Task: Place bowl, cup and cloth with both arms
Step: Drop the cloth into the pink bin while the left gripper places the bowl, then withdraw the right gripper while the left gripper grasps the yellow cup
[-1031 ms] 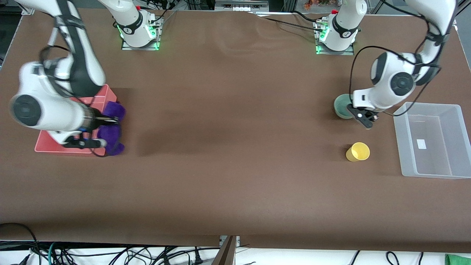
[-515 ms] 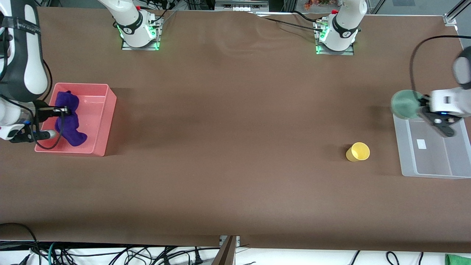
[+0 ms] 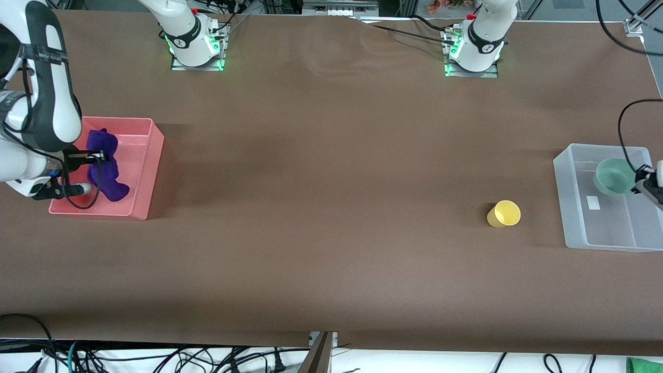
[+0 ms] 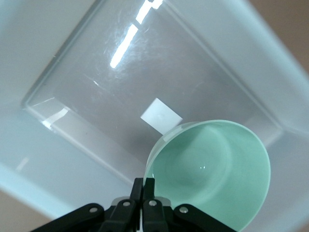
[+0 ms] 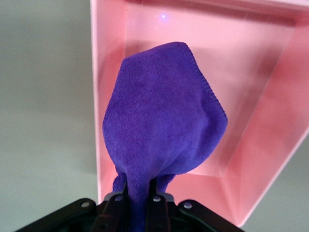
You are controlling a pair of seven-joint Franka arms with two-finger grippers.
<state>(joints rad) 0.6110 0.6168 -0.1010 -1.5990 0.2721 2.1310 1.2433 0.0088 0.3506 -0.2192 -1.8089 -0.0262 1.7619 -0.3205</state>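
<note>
My left gripper [image 3: 642, 184] is shut on the rim of the mint-green bowl [image 3: 614, 176] and holds it over the clear bin [image 3: 570, 217] at the left arm's end of the table. In the left wrist view the bowl [image 4: 212, 169] hangs above the bin floor [image 4: 120, 87]. My right gripper [image 3: 101, 154] is shut on the purple cloth [image 3: 106, 173], which hangs into the pink bin [image 3: 147, 171]. The right wrist view shows the cloth [image 5: 164, 125] over the pink bin [image 5: 251, 121]. The yellow cup [image 3: 503, 213] stands upright on the table.
The brown table [image 3: 331, 233] stretches between the two bins. The arm bases [image 3: 194, 41] stand along the table edge farthest from the front camera. Cables hang below the table edge nearest the camera.
My left gripper has carried the bowl from the bin's edge to over the bin's inside. My right gripper has shifted slightly with the cloth still hanging in the pink bin.
</note>
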